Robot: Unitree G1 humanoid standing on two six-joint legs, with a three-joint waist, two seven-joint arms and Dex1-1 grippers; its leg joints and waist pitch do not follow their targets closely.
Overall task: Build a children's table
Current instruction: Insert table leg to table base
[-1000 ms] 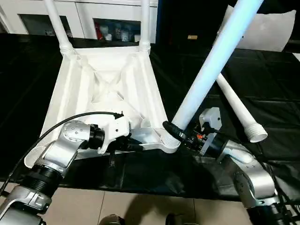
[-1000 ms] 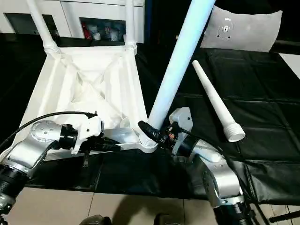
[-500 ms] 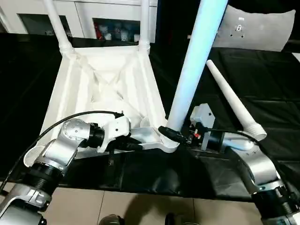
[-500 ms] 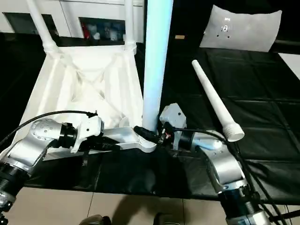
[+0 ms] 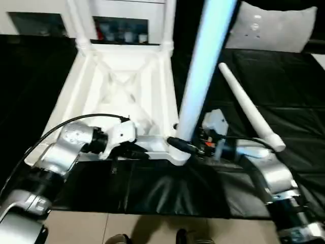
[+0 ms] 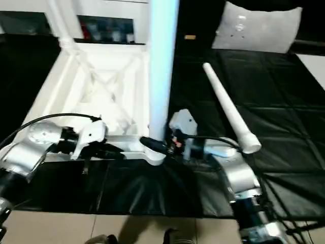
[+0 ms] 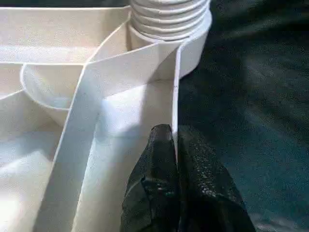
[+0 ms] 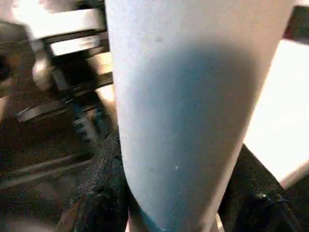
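Left gripper: its two black fingers are pinched shut on the thin rim wall of the table top, one finger each side, close to the near right corner. I judge this grip is there to stop the top sliding or lifting while a leg is worked into that corner.

Table top: it lies upside down on the black work surface, X-ribbed underside facing up, in front of the robot and toward its left.

Far legs: two legs already stand in the far corner sockets, rising out of the picture.

Near right corner socket: it sits at the table top's near edge, between the two grippers; the left wrist view shows a ribbed collar seated in it.

Held leg: its flared end is down at that socket. Its long axis runs nearly vertical and it points up and slightly away from the robot.

Right gripper: its fingers are clamped around the held leg low down, just above the socket. Gripping that low likely gives the best control for seating the end.

Loose leg: it lies flat on the work surface to the right, well apart from the top, flared end nearer the robot and narrow tip pointing away.
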